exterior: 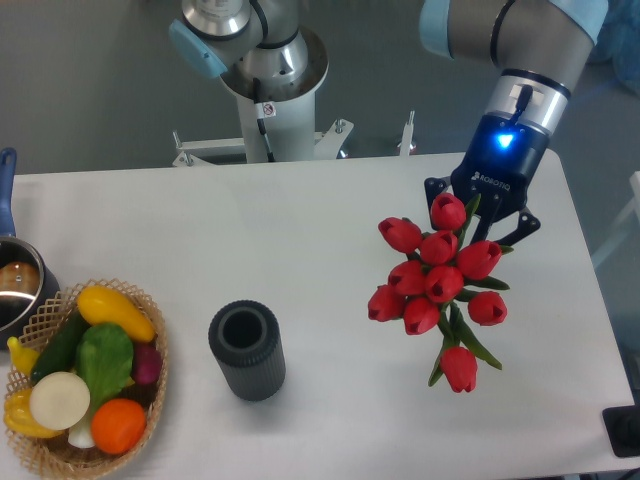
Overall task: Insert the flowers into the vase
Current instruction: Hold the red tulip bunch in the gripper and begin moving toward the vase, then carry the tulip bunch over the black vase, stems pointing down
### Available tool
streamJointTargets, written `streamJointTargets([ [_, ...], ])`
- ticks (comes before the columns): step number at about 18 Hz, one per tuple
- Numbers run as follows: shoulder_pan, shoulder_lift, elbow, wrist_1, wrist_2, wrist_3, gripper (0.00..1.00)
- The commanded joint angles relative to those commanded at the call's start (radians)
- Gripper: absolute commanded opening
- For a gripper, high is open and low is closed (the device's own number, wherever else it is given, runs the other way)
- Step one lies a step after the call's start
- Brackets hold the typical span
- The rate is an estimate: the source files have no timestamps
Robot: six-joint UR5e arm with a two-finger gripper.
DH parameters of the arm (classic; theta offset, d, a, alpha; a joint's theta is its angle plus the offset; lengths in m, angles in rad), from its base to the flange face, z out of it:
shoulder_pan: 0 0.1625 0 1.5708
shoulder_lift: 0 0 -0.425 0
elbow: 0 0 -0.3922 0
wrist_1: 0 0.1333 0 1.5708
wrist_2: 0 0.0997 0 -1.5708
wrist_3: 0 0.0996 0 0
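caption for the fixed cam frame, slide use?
Gripper holds red tulips above the table, right of the empty grey vase.

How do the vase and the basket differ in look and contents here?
The vase is dark grey, ribbed and empty; the basket is tan wicker and full of vegetables. The vase stands tall and narrow, the basket low and wide. Both sit on the table, open tops up.
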Motion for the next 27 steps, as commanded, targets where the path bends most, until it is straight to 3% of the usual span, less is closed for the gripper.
streamJointTargets([
  [18, 0.0, 0.011, -0.012, 0.0, -0.04, -0.023, 0.21],
  [27, -0.038, 0.005, -0.012, 0.002, -0.26, -0.018, 0.21],
])
